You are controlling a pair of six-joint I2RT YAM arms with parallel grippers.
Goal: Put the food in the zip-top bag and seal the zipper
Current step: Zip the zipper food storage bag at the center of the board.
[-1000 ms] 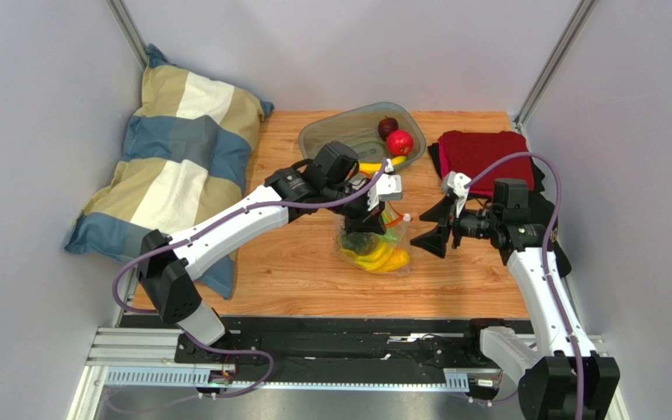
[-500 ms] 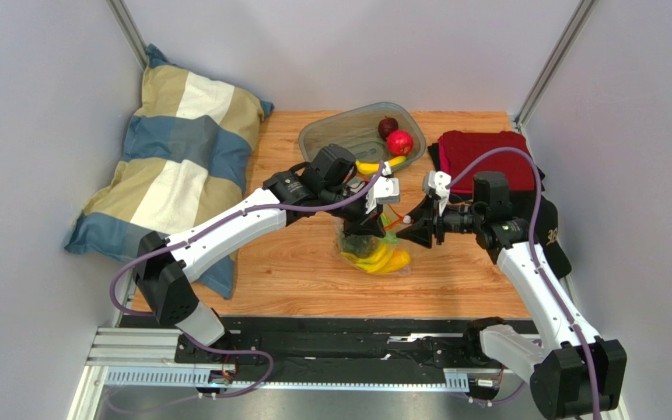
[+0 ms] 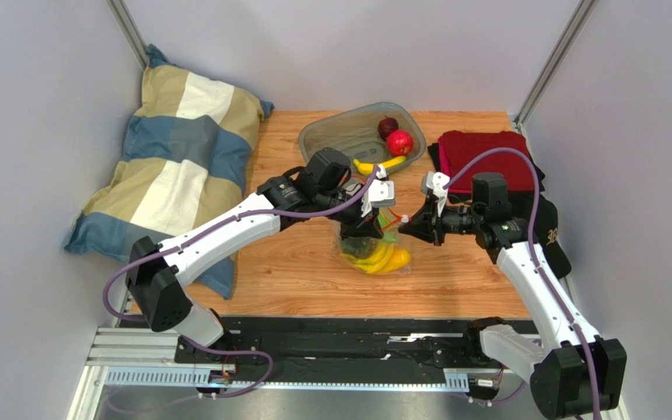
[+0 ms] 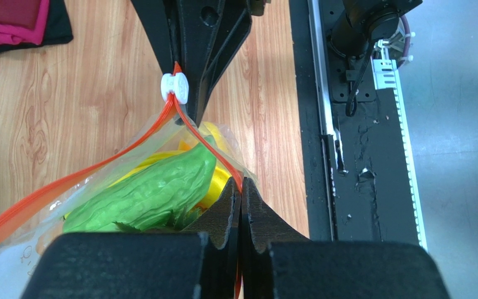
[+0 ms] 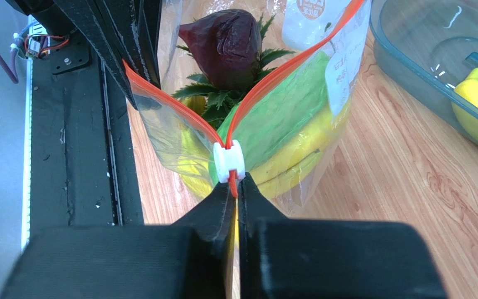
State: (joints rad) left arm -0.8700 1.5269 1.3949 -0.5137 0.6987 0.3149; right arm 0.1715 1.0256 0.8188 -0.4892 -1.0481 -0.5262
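The zip-top bag [image 3: 374, 252] hangs upright over the wooden table, mouth open in a V. Inside it are food pieces: yellow bananas [image 5: 291, 156], a green leafy vegetable, a purple fruit [image 5: 223, 40] and pineapple leaves [image 5: 219, 99]. My left gripper [image 4: 241, 187] is shut on the near side of the orange-red zipper [image 4: 210, 146]. My right gripper [image 5: 235, 187] is shut on the zipper's end, right behind the white slider [image 5: 229, 161]. From above, the left gripper [image 3: 367, 229] and the right gripper [image 3: 403, 226] face each other across the bag.
The grey-green tray [image 3: 335, 136] at the back holds a red fruit [image 3: 399, 142], a dark round fruit [image 3: 388, 125] and a banana [image 3: 374, 166]. A striped pillow [image 3: 177, 157] lies at the left. A red cloth [image 3: 484, 157] lies at the right.
My right gripper moved left to the bag and closed from wide open onto the zipper end by the slider. The left gripper kept its grip, shifting only slightly.
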